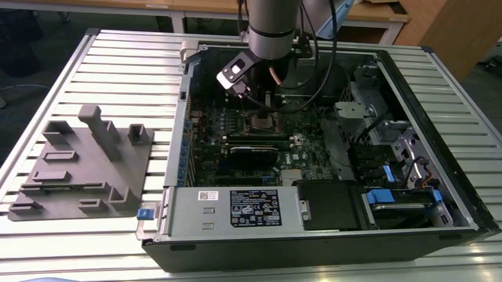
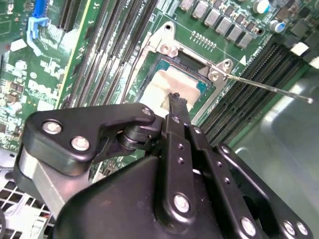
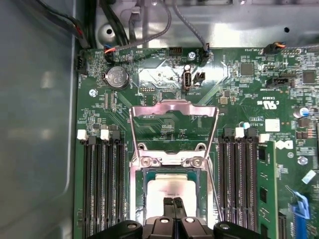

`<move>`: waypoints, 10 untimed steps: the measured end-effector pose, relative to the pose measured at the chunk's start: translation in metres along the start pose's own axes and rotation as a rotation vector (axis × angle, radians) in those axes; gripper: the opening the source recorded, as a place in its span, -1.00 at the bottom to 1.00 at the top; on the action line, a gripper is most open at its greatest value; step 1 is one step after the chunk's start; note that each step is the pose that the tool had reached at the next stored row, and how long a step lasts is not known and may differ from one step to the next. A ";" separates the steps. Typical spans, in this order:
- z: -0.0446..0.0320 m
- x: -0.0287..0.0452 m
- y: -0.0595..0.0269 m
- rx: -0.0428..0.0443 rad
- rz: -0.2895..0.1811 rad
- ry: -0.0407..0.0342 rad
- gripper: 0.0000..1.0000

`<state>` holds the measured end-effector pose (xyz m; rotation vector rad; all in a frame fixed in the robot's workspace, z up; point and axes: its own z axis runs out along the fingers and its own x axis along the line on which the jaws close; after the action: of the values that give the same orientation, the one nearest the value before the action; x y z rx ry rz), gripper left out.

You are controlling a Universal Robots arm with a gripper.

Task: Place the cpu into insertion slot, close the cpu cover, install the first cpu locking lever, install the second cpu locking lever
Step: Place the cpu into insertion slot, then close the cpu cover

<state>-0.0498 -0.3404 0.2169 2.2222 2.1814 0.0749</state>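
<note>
The cpu, a pale silvery square, lies flat inside the insertion slot, whose silver rim frames it. The cpu cover stands hinged open beyond the socket, and the green board shows through its window. A thin wire locking lever runs along one side of the socket and sticks out free over the memory slots. My gripper is shut, its fingertips together right over the cpu, with nothing between them. In the exterior view the gripper hangs just above the socket inside the open computer case.
Black memory slots flank the socket on both sides. A coin battery and cables lie past the cover. The case's metal wall is close by. A grey fixture sits on the slatted table at the exterior view's left.
</note>
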 end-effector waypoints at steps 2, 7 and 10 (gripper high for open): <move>-0.0028 0.0001 0.0002 0.0000 0.000 0.0000 -0.79; -0.0042 0.0001 0.0003 -0.0001 0.000 0.0002 -0.79; -0.0044 0.0001 0.0003 -0.0001 0.000 -0.0047 -0.79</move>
<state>-0.0498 -0.3404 0.2213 2.2198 2.1793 0.0697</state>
